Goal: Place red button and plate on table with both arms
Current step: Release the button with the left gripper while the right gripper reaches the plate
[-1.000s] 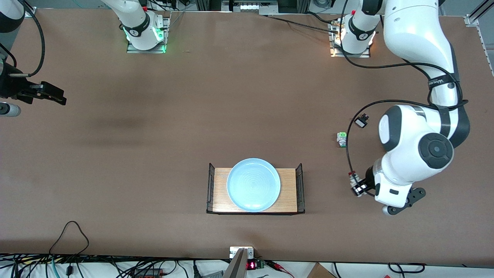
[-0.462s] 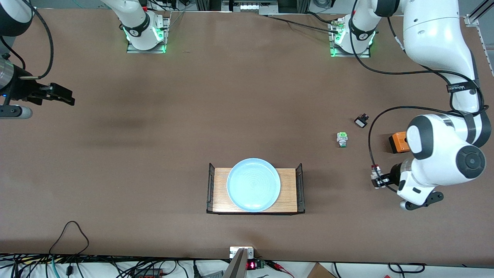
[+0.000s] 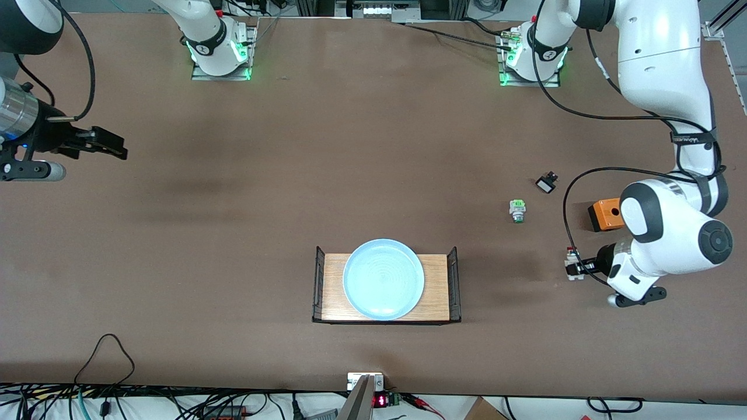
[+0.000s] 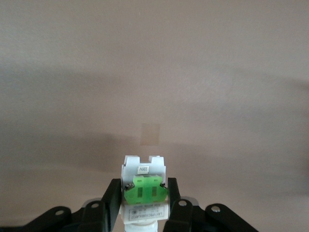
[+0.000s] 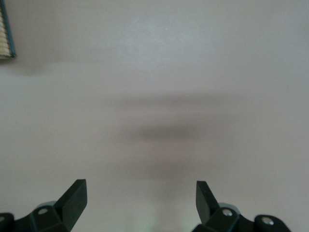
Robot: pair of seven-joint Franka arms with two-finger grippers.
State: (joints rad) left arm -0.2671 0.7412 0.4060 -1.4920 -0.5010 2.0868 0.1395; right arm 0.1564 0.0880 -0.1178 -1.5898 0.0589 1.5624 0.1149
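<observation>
Two arms work over one broad matte brown table, with cables and equipment along both long edges. From the front camera, the light-blue plate lies on a small wooden tray with black wire ends, nearer the camera than the table's middle. The left gripper is over bare table toward the left arm's end, pinching the red button, whose red cap barely shows. A green-capped switch, a small black-and-white part and an orange box, partly covered by the arm, lie nearby. The right gripper hangs over the right arm's end, its wrist cut off at the picture's edge.

Left wrist camera: black fingers are pressed against the button's white and light-green body; its cap is hidden below.

Right wrist camera: the right gripper's fingertips stand spread wide over blurred table, a tray corner cut off at the edge.
</observation>
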